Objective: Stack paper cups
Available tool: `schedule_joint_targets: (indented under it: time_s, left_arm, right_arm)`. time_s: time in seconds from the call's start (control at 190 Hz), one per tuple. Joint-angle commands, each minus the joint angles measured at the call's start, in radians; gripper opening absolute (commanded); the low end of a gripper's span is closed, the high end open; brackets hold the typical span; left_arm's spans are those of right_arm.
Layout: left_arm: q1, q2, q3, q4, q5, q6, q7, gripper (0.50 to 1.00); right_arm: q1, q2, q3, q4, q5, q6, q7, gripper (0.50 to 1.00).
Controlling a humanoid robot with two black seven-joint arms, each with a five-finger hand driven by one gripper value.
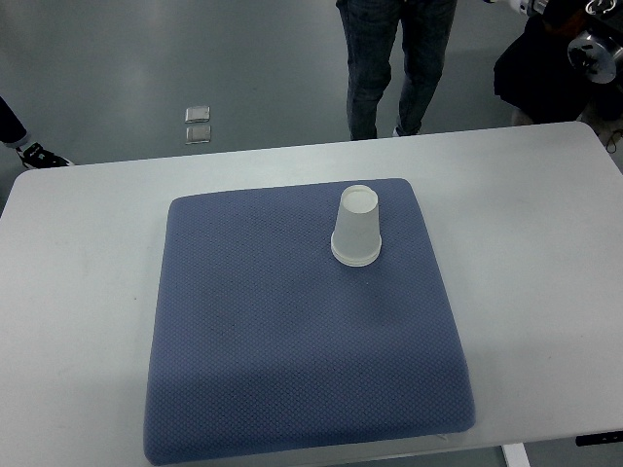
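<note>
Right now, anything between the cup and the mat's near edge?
Nothing: in the top view, only bare blue mat lies between the upside-down paper cup and that edge.

- I count one white paper cup (pixel 356 227), standing upside down, far right on the cushion; whether more cups nest inside it I cannot tell.
- One blue-grey textured fabric cushion (pixel 292 341).
- One white rectangular table (pixel 545 243).
- Two small square metal floor plates (pixel 198 124), far left.
- One person's legs in dark jeans (pixel 389 58), far side.

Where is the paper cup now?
The paper cup stands upside down on the blue cushion, near its far right corner, on the white table.
</note>
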Motion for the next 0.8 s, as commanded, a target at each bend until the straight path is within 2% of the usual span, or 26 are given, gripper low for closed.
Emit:
schedule_joint_targets:
  time_s: [0.0,0.189,0.358,0.653,0.795]
  left_arm:
    - [0.000,0.000,0.000,0.001,0.000,0.000,0.000,1.000]
    - [0.000,0.000,0.000,-0.001,0.000,0.000,0.000,1.000]
    - [0.000,0.000,0.000,-0.001,0.000,0.000,0.000,1.000]
    - [0.000,0.000,0.000,-0.001,-0.001,0.000,0.000,1.000]
    - [0.000,0.000,0.000,-0.001,0.000,0.000,0.000,1.000]
  right_arm:
    - [-0.023,0.001,0.003,-0.019,0.120,-0.047,-0.006,0.913]
    - [-0.086,0.018,0.003,-0.058,0.396,-0.144,-0.006,0.913]
    - [-0.140,0.049,0.006,-0.065,0.546,-0.237,-0.006,0.913]
    - [-0.256,0.121,0.169,-0.065,0.655,-0.296,-0.006,0.913]
    - [-0.312,0.161,0.216,-0.065,0.654,-0.283,-0.004,0.913]
